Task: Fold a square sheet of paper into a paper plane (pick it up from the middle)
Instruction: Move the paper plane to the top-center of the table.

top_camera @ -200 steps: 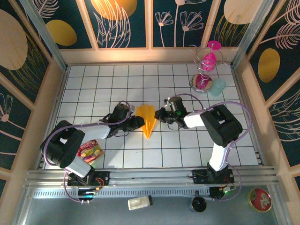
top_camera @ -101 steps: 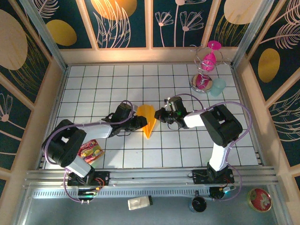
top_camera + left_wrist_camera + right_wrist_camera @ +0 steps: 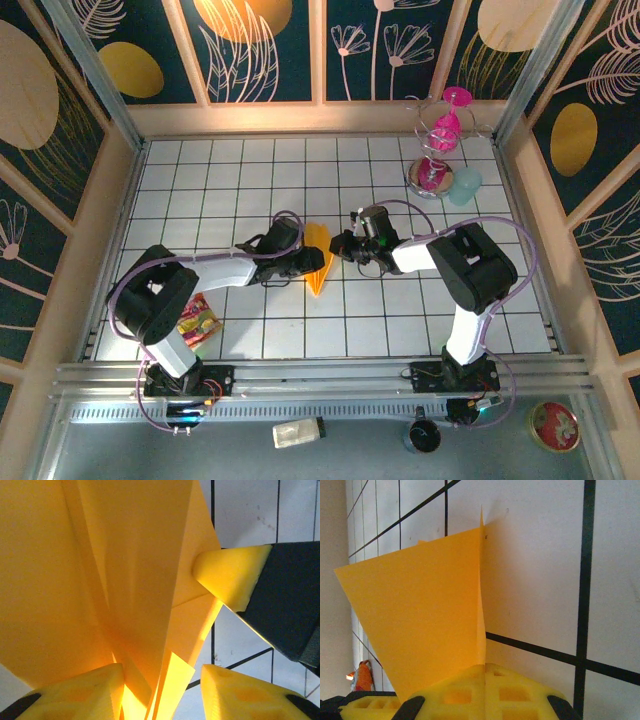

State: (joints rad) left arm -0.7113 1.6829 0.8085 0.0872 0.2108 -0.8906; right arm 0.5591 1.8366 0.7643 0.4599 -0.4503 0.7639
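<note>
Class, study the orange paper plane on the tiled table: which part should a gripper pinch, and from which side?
Pinch the paper plane mid-length on its stacked centre folds, coming from the left: the right gripper is shut on its right edge. The layers look thickest there, and the near tip tapers too thin, I'd judge.

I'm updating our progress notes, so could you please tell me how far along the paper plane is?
Done: the sheet is already creased into a narrow, pointed paper plane on the tiled table. In hand: the right claw is shut on one edge, and the left claw stands open around its folds. Left: probably only firming the final creases and releasing it.
</note>
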